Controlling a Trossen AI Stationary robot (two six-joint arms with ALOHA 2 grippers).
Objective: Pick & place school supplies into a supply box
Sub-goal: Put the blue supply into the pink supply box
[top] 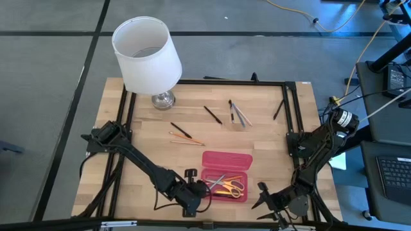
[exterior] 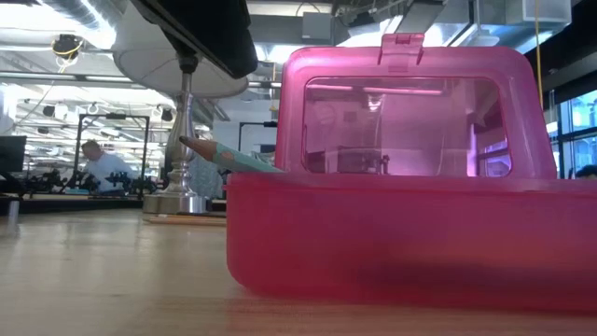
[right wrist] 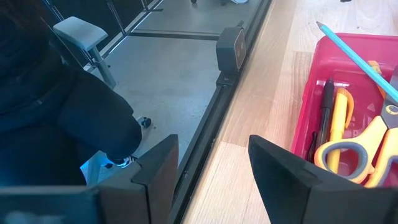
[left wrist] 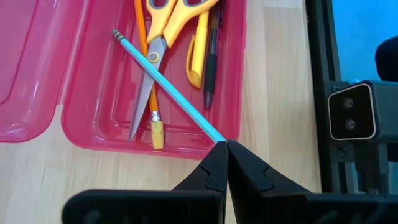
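Observation:
The red-pink supply box (top: 227, 175) lies open near the table's near edge, its lid up on the far side (exterior: 401, 112). In its tray are yellow-handled scissors (left wrist: 165, 31), a black pen (left wrist: 211, 62), an orange pencil (left wrist: 143, 50) and a yellow pen. A teal pencil (left wrist: 168, 84) slants across the tray. It leans on the box's left short wall, and its sharpened tip (exterior: 191, 145) sticks up past that wall. My left gripper (left wrist: 227, 146) is shut, just left of the box at that end of the pencil. My right gripper (right wrist: 211, 162) is open and empty to the right of the box. My left gripper's shut fingertips (left wrist: 217, 155) stand at the teal pencil's end (left wrist: 211, 134) over the box's left short wall, slanting down from the table's left. I cannot tell whether they touch it. In the low view the pencil's tip shows with no finger on it.
More pens and pencils lie beyond the box: black pens (top: 213, 114) (top: 278, 110), a small bunch (top: 239, 114), a black pencil (top: 181, 130) and orange and wood pencils (top: 186, 139). A white-shaded lamp (top: 148, 54) stands at the far left. A dark frame (top: 292, 128) borders the table. A person (right wrist: 56, 106) stands beyond the near edge.

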